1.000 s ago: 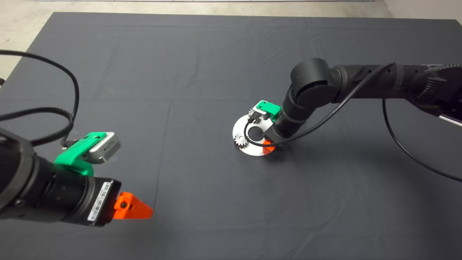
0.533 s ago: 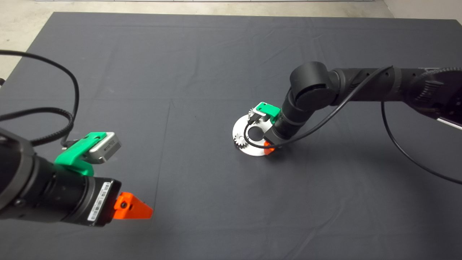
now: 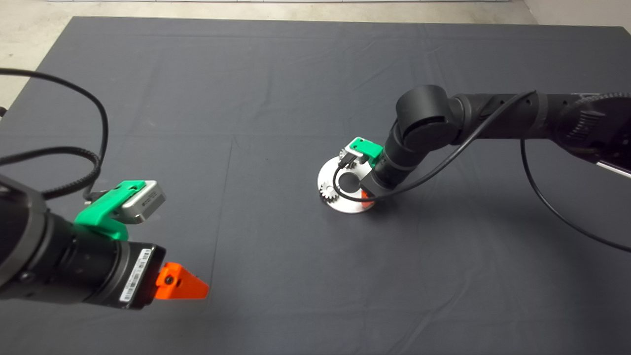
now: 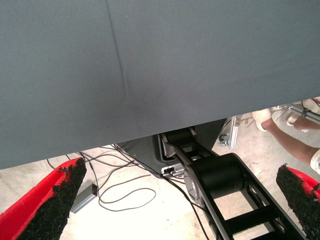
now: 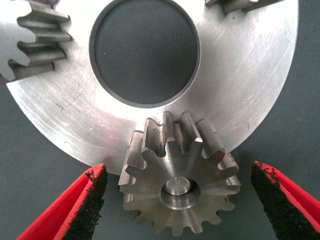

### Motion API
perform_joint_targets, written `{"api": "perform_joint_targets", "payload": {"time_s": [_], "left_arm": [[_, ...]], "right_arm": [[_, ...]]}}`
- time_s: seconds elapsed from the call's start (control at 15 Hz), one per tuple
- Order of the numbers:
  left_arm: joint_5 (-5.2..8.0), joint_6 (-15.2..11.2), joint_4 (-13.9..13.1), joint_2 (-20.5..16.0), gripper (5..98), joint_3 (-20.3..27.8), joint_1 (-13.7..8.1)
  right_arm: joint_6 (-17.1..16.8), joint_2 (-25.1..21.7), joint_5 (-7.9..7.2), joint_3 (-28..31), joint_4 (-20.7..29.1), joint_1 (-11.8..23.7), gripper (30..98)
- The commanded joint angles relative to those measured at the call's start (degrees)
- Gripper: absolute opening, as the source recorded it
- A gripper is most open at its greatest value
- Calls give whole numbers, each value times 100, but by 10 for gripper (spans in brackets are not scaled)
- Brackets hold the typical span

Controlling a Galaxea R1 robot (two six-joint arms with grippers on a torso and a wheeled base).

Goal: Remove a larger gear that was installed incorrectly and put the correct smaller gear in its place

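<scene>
The larger gear [image 5: 180, 182], flared steel with long slanted teeth, sits on a pin at the near rim of the round silver plate [image 5: 250, 80]. My right gripper [image 5: 177, 170] is open around it, one red finger on each side, and neither pad touches the teeth. In the head view the right gripper [image 3: 366, 195] reaches down onto the plate [image 3: 345, 204] right of centre and hides that gear. The smaller gear shows in no view. My left gripper [image 3: 182, 283] waits open at the lower left, its fingers [image 4: 55, 200] wide apart beyond the mat's edge.
Two small bright gears stand on the plate, one at its left rim [image 3: 328, 191] and one at its far rim [image 3: 345, 157]. The plate has a large centre hole [image 5: 145, 50]. A black cable [image 3: 443, 162] loops off the right arm. A person's leg [image 4: 295, 145] shows beyond the mat.
The right arm has sunk a little over the plate's near rim, and less of its red finger shows in the head view. The left arm has not moved.
</scene>
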Motion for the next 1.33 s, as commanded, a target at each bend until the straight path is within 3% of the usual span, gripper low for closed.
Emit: {"api": "perform_joint_targets", "payload": {"time_s": [0.0,0.27,0.87,0.93,1.27], "left_arm": [[11,-12,-101,8,981,75,-25],[11,-12,-101,-1,981,75,-23],[11,-12,-101,-10,981,75,-23],[11,-12,-101,-10,981,75,-17],[11,-19,-101,-10,981,75,-17]], "right_arm": [[-21,41,-516,-25,-254,75,759],[-21,41,-428,-102,-289,75,710],[-13,41,-420,-105,-289,75,611],[-4,41,-420,-105,-289,75,576],[-4,41,-420,-105,-289,75,542]]}}
